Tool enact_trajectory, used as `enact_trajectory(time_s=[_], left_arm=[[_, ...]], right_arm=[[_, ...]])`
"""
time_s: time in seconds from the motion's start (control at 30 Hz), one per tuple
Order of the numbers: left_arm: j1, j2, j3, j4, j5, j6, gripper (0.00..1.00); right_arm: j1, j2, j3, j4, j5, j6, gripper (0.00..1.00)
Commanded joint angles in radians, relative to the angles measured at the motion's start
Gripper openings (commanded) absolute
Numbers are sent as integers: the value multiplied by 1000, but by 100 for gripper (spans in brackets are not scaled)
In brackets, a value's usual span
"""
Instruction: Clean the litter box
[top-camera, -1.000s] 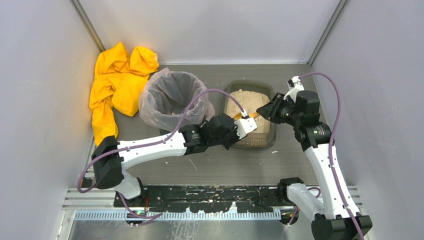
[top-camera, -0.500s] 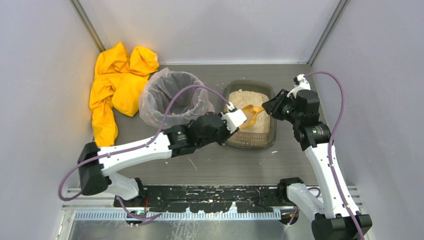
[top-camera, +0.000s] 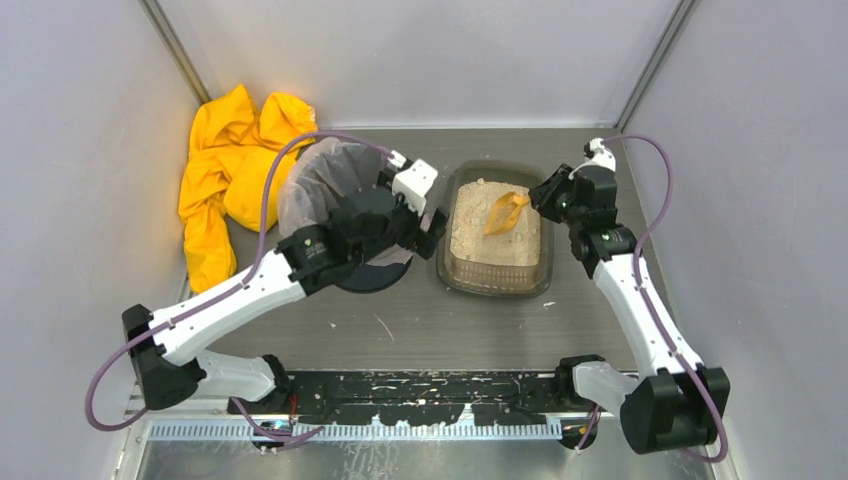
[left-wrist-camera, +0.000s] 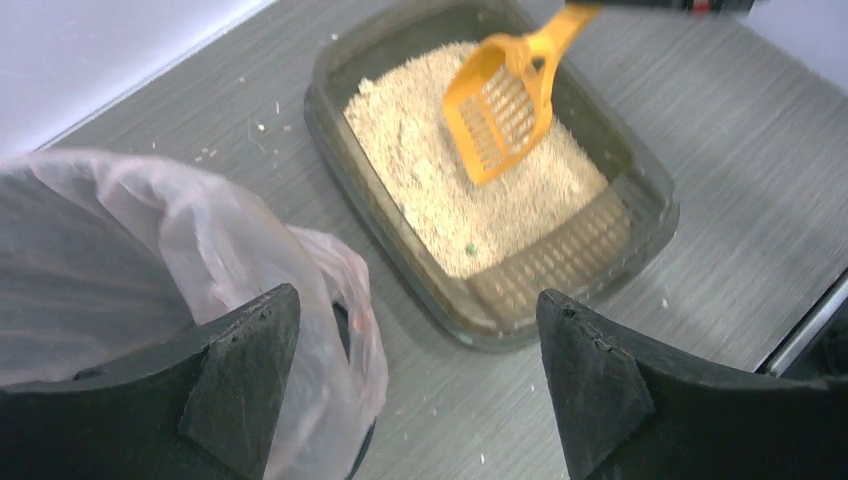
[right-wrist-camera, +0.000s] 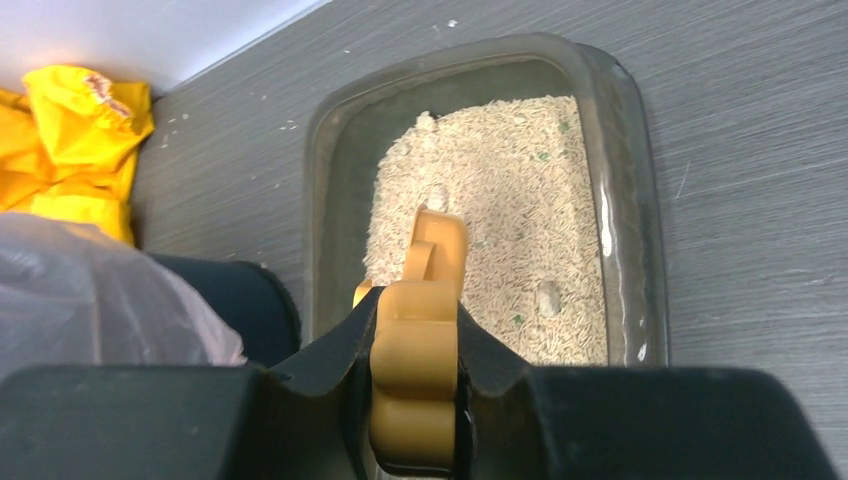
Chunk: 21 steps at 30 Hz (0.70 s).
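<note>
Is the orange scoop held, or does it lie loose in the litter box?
Held. The right gripper has its fingers shut on the handle of the scoop; the slotted head hangs over the litter box.

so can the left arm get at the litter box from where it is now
Probably yes. The left gripper hangs open by the lined bin right beside the litter box, nothing between them; only the right gripper's orange scoop occupies the litter.
</note>
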Motion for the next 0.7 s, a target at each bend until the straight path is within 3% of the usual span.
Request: enact_trajectory(time_s=[0.0, 0.2, 0.37, 0.5, 0.67], left_arm=[[118, 63, 214, -4, 143, -44, 88], [341, 171, 388, -12, 315, -75, 89], [501, 169, 447, -41, 431, -141, 99], [528, 178, 425, -39, 373, -162, 100], [534, 145, 318, -19, 395, -264, 95]], right_arm=[[-1, 98, 89, 113, 74, -39, 1], [-1, 190, 116, 212, 64, -28, 1], [-1, 255, 193, 218, 76, -94, 1], [-1, 368, 367, 46, 34, -116, 1], [0, 399, 390, -28, -38, -77, 1]])
